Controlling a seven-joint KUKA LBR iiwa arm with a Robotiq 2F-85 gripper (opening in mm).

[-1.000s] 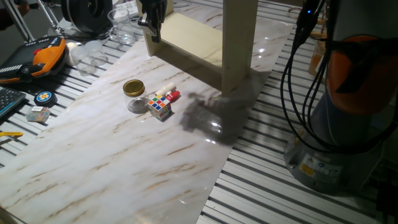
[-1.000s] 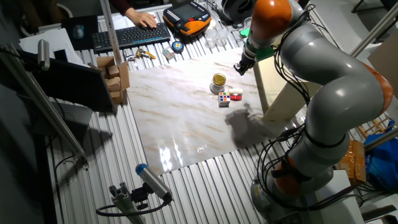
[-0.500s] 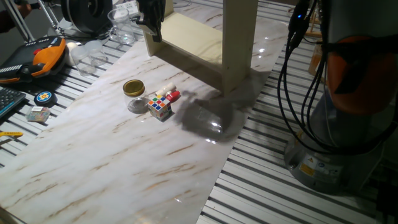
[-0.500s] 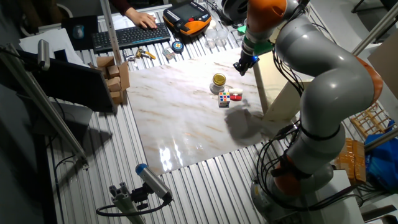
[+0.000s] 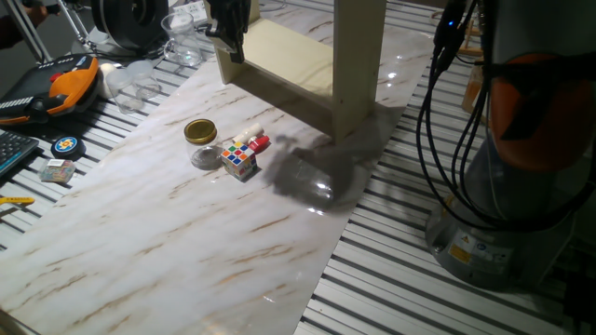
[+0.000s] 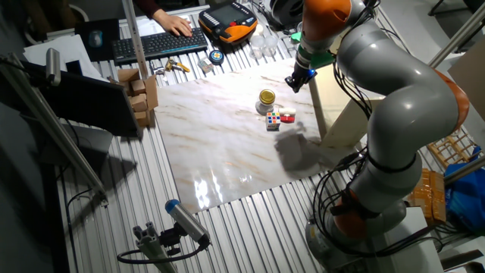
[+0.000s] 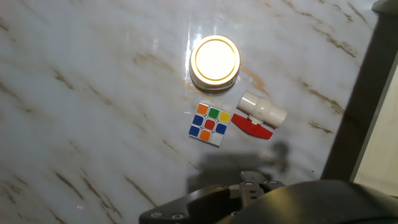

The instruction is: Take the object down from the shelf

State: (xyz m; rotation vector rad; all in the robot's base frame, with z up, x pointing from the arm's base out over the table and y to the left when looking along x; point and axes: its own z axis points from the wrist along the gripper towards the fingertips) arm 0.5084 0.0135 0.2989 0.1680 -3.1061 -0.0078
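The cream shelf stands at the far side of the marble table, with one flat board and upright side panels showing. My gripper hangs at the shelf's left end, high above the table. In the other fixed view the gripper is beside the shelf. Its fingers are small and dark, and they are shut. The object on the shelf is out of view. The hand view looks straight down at the table, with the shelf's edge at the right.
On the marble below sit a gold-lidded jar, a colour cube and a white-and-red piece. Glassware and an orange-black device lie left of the table. The robot base with cables stands at the right.
The arm's upper links shifted slightly and its shadow on the marble moved a little. The gripper stays at the shelf's left end. The table items have not moved.
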